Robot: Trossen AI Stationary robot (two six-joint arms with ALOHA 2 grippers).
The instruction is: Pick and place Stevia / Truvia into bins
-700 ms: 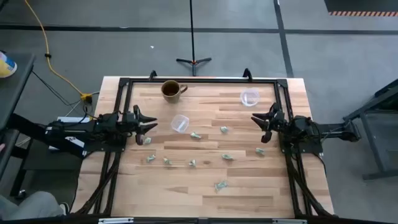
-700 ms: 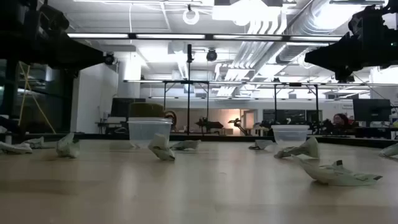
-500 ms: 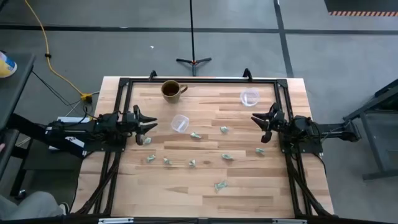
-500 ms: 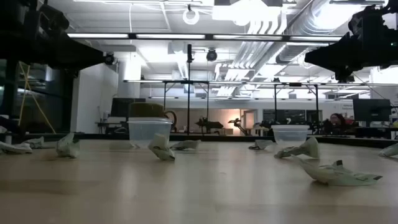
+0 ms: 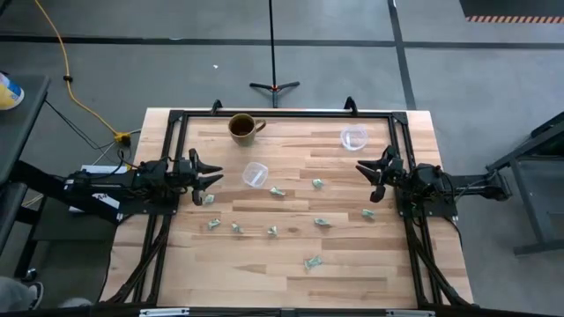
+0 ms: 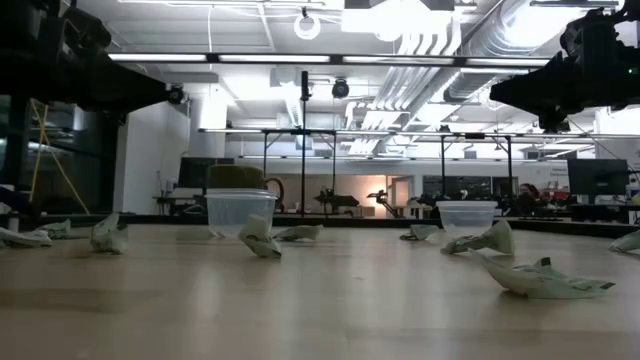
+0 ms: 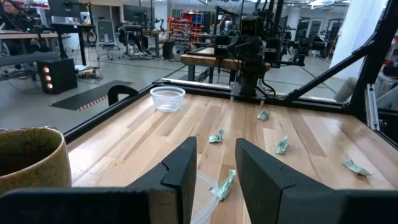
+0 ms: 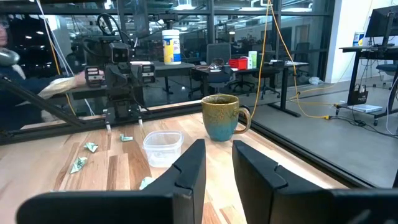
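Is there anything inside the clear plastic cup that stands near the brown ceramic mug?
The clear plastic cup beside the brown ceramic mug looks empty: wood shows through its bottom from above, and no packet shows through its wall from table height. The mug's dark inside cannot be judged.

Packet (image 7: 223, 185) partly hidden behind left jaws; mug (image 7: 28, 158) cut off.

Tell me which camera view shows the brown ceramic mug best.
The right wrist view: the brown ceramic mug stands unblocked, handle showing. The high view shows it small from above, near the table's far edge. The low view hides most of it behind a clear plastic cup. The left wrist view catches only part of its side.
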